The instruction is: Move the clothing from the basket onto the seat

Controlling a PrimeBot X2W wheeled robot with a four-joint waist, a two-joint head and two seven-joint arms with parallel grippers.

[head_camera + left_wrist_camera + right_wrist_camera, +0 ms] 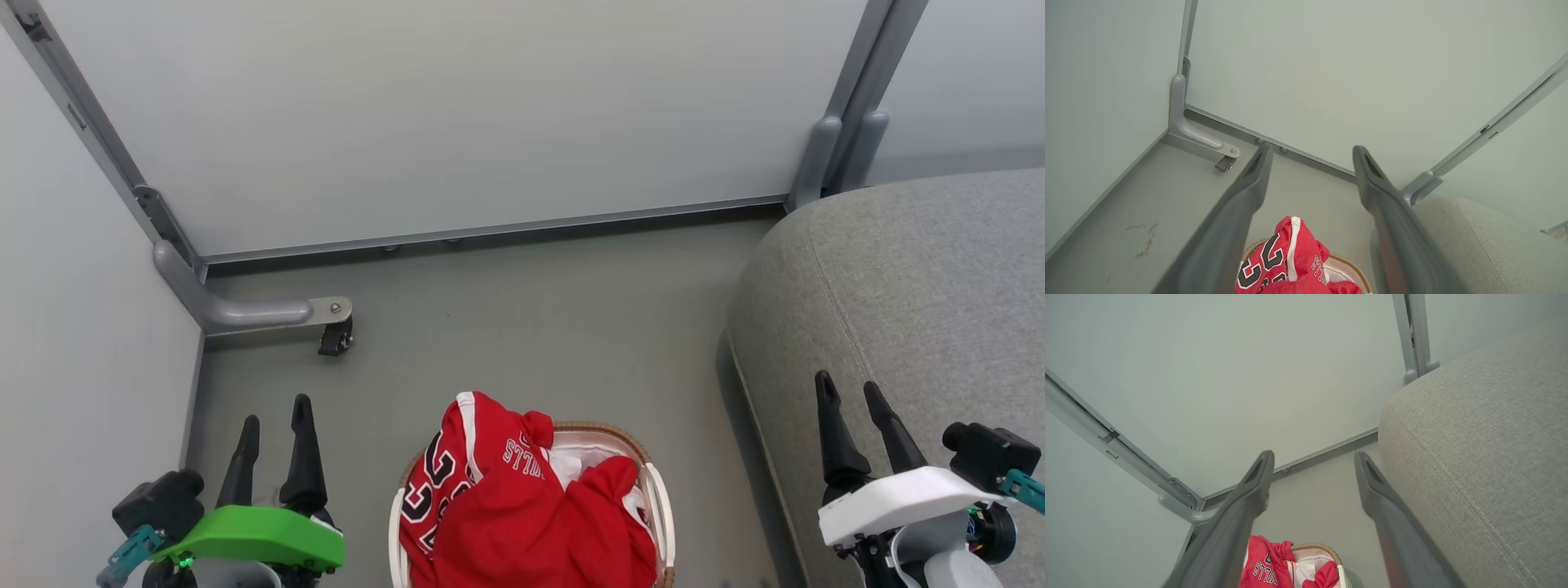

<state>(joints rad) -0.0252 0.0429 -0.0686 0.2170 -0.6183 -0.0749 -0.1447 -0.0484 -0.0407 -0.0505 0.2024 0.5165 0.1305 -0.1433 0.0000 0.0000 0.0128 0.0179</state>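
Left gripper [277,412]: lowest at the left of the head view, green-cased; its two dark fingers are spread apart and empty, above the floor [531,327] beside the left wall panel [73,310].
Right gripper [848,384]: lowest at the right, white-cased; its fingers are also spread and empty, in front of the seat's rounded edge.
Clothing [522,506]: red jerseys heaped in the basket, between the two grippers. One with white trim and black numbers spills over the rim on the left.
Basket [608,431]: stands on the floor, with a brown woven rim; the white liner [584,453] shows at the far end.
Seat [914,278]: a grey cushion to the right of the basket, with a strip of floor between them.
Around: a pale back panel [457,114] stands behind. A grey caster foot [269,312] juts over the floor beyond the left gripper, well apart from the basket. A grey post foot [820,163] stands at the seat's far corner. A reddish stain [1145,241] marks the floor.
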